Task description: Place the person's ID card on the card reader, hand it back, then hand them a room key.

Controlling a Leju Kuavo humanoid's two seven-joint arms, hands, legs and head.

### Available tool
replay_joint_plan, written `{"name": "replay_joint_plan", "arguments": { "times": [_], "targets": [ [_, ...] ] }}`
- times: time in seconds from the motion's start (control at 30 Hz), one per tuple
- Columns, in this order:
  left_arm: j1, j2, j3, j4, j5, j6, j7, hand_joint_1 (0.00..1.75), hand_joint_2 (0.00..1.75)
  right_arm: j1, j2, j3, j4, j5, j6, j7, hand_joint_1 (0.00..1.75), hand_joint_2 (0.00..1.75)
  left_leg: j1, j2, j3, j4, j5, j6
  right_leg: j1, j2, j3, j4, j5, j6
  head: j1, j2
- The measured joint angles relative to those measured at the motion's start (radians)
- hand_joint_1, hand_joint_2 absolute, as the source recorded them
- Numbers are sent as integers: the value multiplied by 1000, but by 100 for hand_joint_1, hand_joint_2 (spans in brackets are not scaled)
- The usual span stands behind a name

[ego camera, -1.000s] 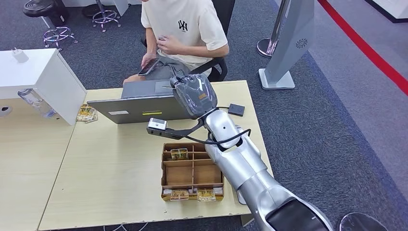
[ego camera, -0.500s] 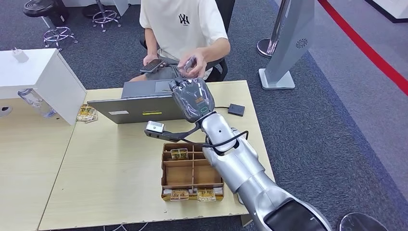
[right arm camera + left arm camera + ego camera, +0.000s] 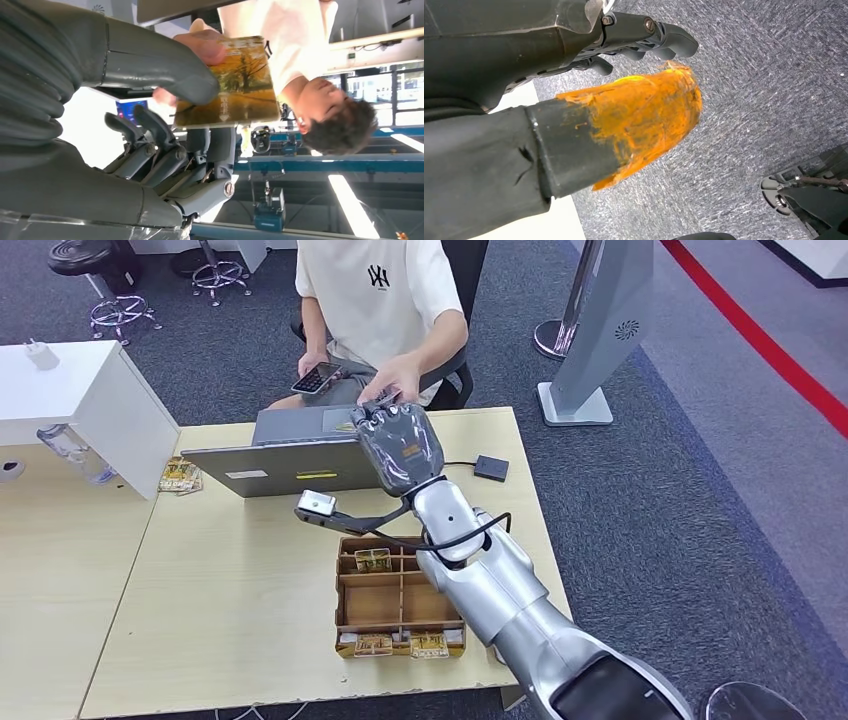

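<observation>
1. A grey-carpeted reception room holds a pale wooden surface (image 3: 240, 580), with a seated person in a cream T-shirt (image 3: 375, 300) on its far side, placed to deal with the robot across it.
2. The silver right arm reaches over the surface toward the person, raising the grey right hand (image 3: 398, 445) to their level, apparently for a handover.
3. An open grey laptop (image 3: 290, 455) stands near the far edge.
4. A brown wooden compartment tray (image 3: 400, 602) sits close to the robot, holding small printed cards, probably room keys within easy reach.
5. A small black square card reader (image 3: 491, 468) lies just right of the hand, cabled.
6. The yellow-printed ID card (image 3: 235, 82) is held in the person's fingers (image 3: 205, 45) at the open right hand's thumb.
7. The left hand (image 3: 634, 45) hangs over carpet, fingers extended, empty.
</observation>
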Motion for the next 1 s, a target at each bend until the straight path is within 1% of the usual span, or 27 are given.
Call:
{"name": "replay_joint_plan", "arguments": {
  "times": [0.1, 0.23, 0.43, 0.57, 0.63, 0.67, 0.7, 0.77, 0.8, 0.83, 0.87, 0.9, 0.93, 0.97, 1.0],
  "targets": [
    [0, 0, 0, 0, 0, 1, 0, 0, 0, -1, -9, 22, -10, 0, 0, 33, 0, 175, 0, 0, 0, 0, 0, 0, 0, 0, 0, 0, 0, 0, 0, 0],
    [1, 0, 0, 0, 0, 2, 0, 0, 0, 1, -17, 35, -29, -1, 0, 43, 0, 175, 0, 0, 0, 0, 0, 0, 0, 0, 0, 0, 0, 0, 0, 0],
    [4, 0, 0, 0, 0, 5, 0, 0, 0, 25, -27, 36, -101, -8, 0, 6, 0, 175, 0, 0, 0, 0, 0, 0, 0, 0, 0, 0, 0, 0, 0, 0],
    [5, 0, 0, 0, 0, 6, 0, 0, 0, 37, -29, 34, -134, -11, 0, -4, 0, 175, 0, 0, 0, 0, 0, 0, 0, 0, 0, 0, 0, 0, 0, 0],
    [5, 0, 0, 0, 0, 8, 0, 0, 0, 48, -30, 27, -155, -24, 0, -37, 0, 175, 0, 0, 0, 0, 0, 0, 0, 0, 0, 0, 0, 0, 0, 0],
    [6, 0, 0, 0, 1, 10, -1, 0, 0, 60, -28, 16, -173, -41, 0, -76, 0, 175, 0, 0, 0, 0, 0, 0, 0, 0, 0, 0, 0, 0, 0, 0],
    [8, 0, 1, 0, 3, 13, -2, 0, 0, 78, -23, -1, -196, -69, 0, -131, 0, 175, 0, 0, 0, 0, 0, 0, 0, 0, 0, 0, 0, 0, 0, 0],
    [13, 0, 5, 0, 11, 20, -8, 0, 0, 123, -1, -54, -248, -179, 0, -279, 0, 87, 0, 0, 0, 0, 0, 0, 0, 0, 0, 0, 0, 0, 0, 0],
    [16, 0, 8, 0, 16, 25, -12, 0, 0, 148, 13, -82, -271, -264, 0, -349, 0, 44, 0, -1, 0, 0, 0, 0, 0, 0, 0, 0, 0, 0, 0, 0],
    [20, -1, 14, 0, 24, 31, -17, 0, 0, 173, 25, -103, -292, -382, 1, -407, 0, 0, 0, -1, 0, 0, 0, 0, 0, 0, 0, 0, -1, 0, 0, 0],
    [23, -1, 21, 0, 32, 38, -22, 0, 0, 198, 34, -113, -310, -516, 7, -443, 0, 0, 0, -1, 0, 0, 0, 0, 0, 0, 0, 0, -1, 0, 0, 0],
    [27, -1, 29, 0, 41, 46, -27, 0, 0, 224, 38, -113, -331, -666, 22, -461, 0, 0, 0, -1, 0, 0, 0, 0, 0, 0, 0, 0, -1, 0, 0, 0],
    [31, -1, 38, 0, 50, 53, -32, 0, 0, 252, 39, -104, -356, -822, 49, -464, 0, 0, 0, -1, 0, 0, -1, 0, 0, 0, 0, 0, -1, 0, 0, 0],
    [35, -1, 48, 0, 57, 59, -36, 0, 0, 280, 38, -90, -388, -972, 97, -459, 0, 0, 0, 0, -1, 0, -1, 0, 0, 0, -1, 0, -1, 0, 0, 0],
    [37, -1, 52, 0, 61, 62, -38, 0, 0, 296, 37, -83, -405, -1049, 122, -455, 0, 0, 0, 0, -1, -1, -1, 0, 0, 0, -1, 0, -1, 0, 0, 0]
  ]
}}
